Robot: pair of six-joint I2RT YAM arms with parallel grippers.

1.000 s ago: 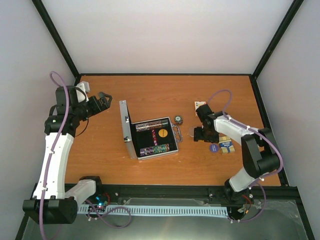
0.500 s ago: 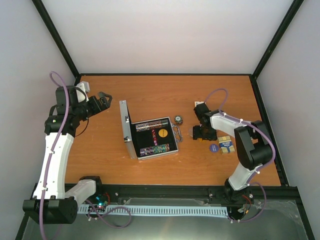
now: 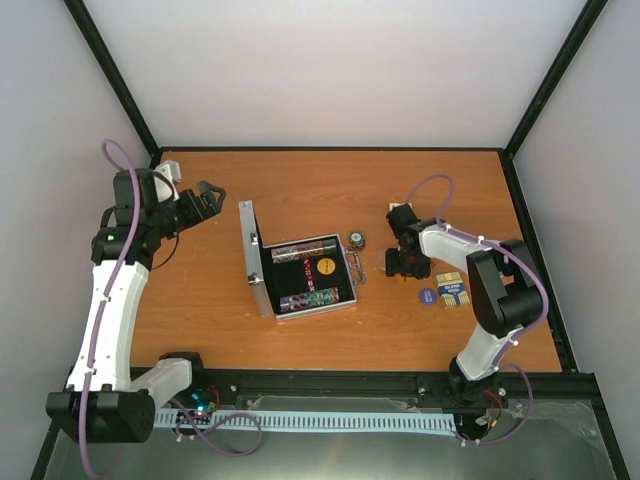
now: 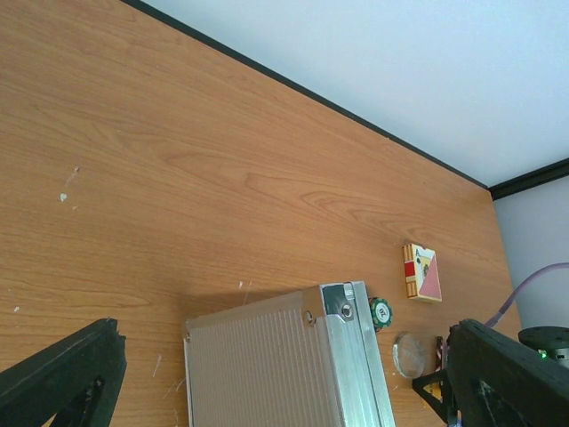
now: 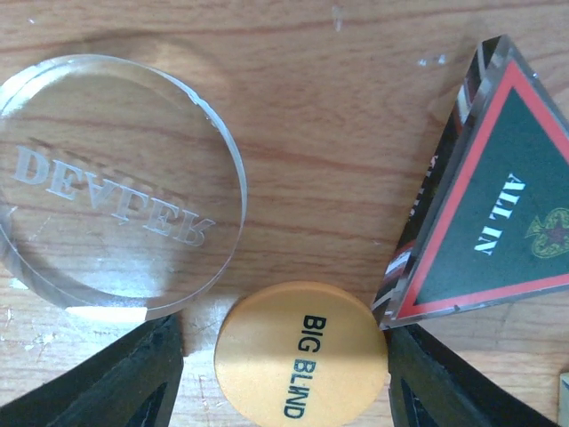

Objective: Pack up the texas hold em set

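The silver case (image 3: 250, 255) stands open mid-table, its lid upright on the left and chip rows (image 3: 314, 298) and a yellow button (image 3: 325, 266) in the black tray. My left gripper (image 3: 208, 196) hovers open left of the lid, whose ribbed back (image 4: 267, 365) fills the left wrist view's lower part. My right gripper (image 3: 404, 267) is down on the table, jaws astride a yellow BIG BLIND button (image 5: 300, 360). A gap shows at the left finger (image 5: 133, 378). A clear round button (image 5: 116, 182) and a triangular ALL IN button (image 5: 498, 222) lie just beyond.
A red card deck (image 3: 402, 210) lies behind the right gripper, also seen as the red deck (image 4: 420, 272). A green chip (image 4: 380, 311) sits by the case's corner. A blue round button (image 3: 427, 296) and blue cards (image 3: 453, 290) lie to the right.
The right gripper's jaws have narrowed around the yellow button, and that arm has shifted slightly left. The left arm has barely moved.
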